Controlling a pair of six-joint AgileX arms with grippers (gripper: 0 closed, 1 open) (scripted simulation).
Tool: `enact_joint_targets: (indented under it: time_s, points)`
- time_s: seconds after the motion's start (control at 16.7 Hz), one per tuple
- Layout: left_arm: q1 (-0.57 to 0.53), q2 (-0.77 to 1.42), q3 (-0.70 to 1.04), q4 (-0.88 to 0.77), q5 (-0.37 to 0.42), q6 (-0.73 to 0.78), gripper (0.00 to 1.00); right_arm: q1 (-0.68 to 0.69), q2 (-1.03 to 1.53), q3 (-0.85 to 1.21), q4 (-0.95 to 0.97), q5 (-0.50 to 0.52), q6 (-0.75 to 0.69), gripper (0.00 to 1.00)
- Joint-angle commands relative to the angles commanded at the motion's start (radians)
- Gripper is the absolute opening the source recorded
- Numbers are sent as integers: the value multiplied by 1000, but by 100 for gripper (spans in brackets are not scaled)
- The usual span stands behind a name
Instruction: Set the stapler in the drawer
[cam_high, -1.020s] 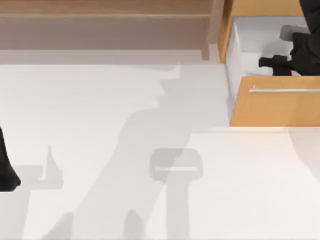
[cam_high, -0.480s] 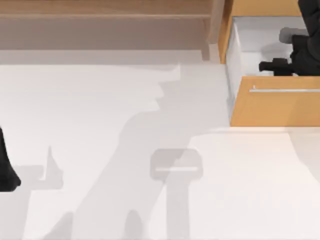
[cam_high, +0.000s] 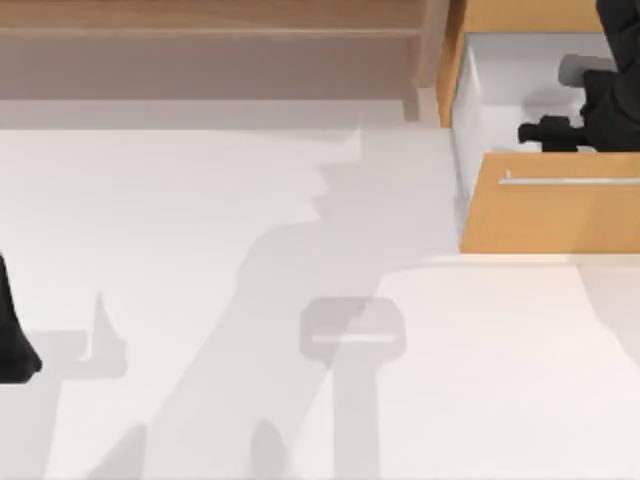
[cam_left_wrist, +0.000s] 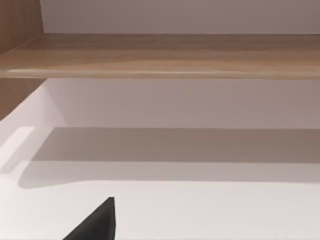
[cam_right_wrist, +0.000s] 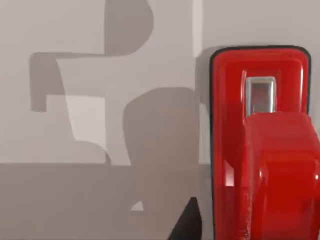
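Note:
The drawer (cam_high: 560, 215), with its orange-tan front and silver bar handle, stands pulled out at the table's back right, its white inside showing. My right gripper (cam_high: 545, 131) reaches down into it. The red stapler (cam_right_wrist: 260, 150) lies on the white drawer floor (cam_right_wrist: 75, 200), close beside my black fingertip (cam_right_wrist: 189, 220). A thin strip of floor shows between that fingertip and the stapler's side, and the other finger is hidden. My left arm (cam_high: 12, 340) stays parked at the table's left edge; one of its fingertips (cam_left_wrist: 97, 222) hangs over bare table.
A paler brown wooden shelf (cam_high: 210, 30) runs along the back of the table, left of the drawer, and also appears as the shelf (cam_left_wrist: 160, 55) ahead of my left wrist. The drawer's white side wall (cam_high: 466, 120) rises left of my right gripper.
My right gripper sank slightly deeper into the drawer a second ago and has held still since. The left arm has not moved.

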Motion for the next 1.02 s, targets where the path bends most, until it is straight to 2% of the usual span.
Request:
enact_joint_targets:
  time_s: [0.18, 0.24, 0.78, 1.02]
  points:
    - [0, 0, 0, 0, 0, 0, 100, 0, 0, 0, 0, 0, 0, 98]
    - [0, 0, 0, 0, 0, 0, 100, 0, 0, 0, 0, 0, 0, 100]
    - [0, 0, 0, 0, 0, 0, 100, -1, 1, 0, 0, 0, 0, 100]
    - [0, 0, 0, 0, 0, 0, 100, 7, -87, -21, 96, -1, -25, 100]
